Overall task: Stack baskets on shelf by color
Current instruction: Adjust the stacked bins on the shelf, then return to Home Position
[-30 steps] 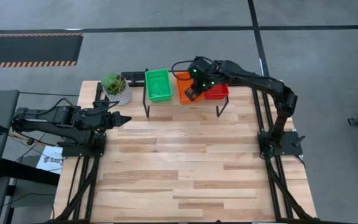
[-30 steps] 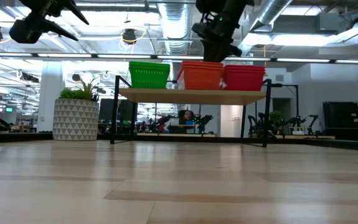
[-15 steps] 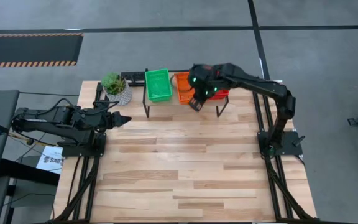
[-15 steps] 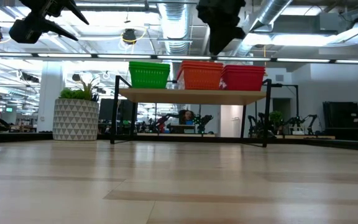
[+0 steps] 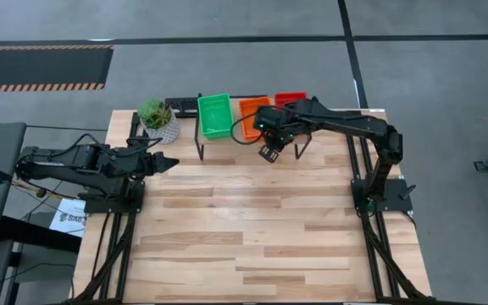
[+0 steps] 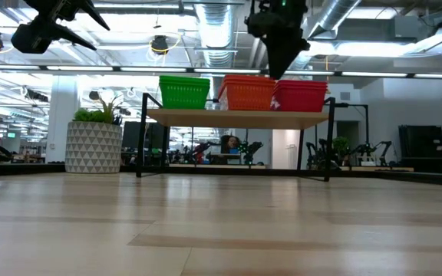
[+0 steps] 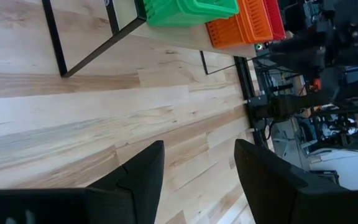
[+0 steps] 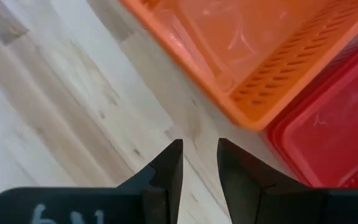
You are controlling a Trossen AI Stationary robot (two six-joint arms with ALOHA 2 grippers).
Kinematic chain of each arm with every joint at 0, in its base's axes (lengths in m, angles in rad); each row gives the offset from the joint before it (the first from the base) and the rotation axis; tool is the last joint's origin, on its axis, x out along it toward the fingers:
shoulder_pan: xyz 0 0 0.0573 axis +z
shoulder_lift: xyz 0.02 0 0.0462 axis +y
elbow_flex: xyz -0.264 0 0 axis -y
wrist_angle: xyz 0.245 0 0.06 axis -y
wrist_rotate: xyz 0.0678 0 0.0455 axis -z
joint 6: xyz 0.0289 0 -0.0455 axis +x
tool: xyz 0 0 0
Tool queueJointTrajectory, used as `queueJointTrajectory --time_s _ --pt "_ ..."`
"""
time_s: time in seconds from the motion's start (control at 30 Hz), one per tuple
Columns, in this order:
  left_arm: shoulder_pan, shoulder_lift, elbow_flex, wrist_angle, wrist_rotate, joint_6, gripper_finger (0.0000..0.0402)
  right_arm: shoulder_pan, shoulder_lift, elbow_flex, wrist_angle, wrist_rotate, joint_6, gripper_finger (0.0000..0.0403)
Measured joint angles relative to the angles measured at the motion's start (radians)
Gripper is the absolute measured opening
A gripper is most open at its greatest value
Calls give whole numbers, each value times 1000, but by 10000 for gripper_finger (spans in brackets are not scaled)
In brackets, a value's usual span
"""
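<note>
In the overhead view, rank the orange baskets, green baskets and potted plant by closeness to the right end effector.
1. Orange baskets: on the shelf, just behind the right end effector.
2. Green baskets: shelf's left end.
3. Potted plant: on the table, left of the shelf.

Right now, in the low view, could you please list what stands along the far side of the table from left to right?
Potted plant → green baskets → orange baskets → red baskets, the three stacks standing on the shelf.

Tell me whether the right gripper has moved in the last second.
Yes. In the high view the right gripper has pulled back off the orange basket toward the table's near side, past the shelf's front edge.
</note>
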Motion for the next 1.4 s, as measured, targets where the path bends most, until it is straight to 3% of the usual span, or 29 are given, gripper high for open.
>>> queueJointTrajectory --time_s 0.43,0.77,0.93,1.07,1.23,1.4 --pt "0 0 0 0 -5 -1 183 -29 1 -58 176 -12 -19 120" --pt "0 0 0 0 -8 -3 183 -28 1 -57 309 -91 -78 120" --pt "0 0 0 0 -8 -4 183 -31 2 18 217 -82 -86 120" --pt "0 0 0 0 -13 -10 183 -39 0 96 113 -15 -75 120" --pt "0 2 0 2 -16 -23 183 -46 1 103 115 -30 -70 120" --pt "-1 55 0 92 -17 15 183 -20 0 94 225 -35 -104 120"
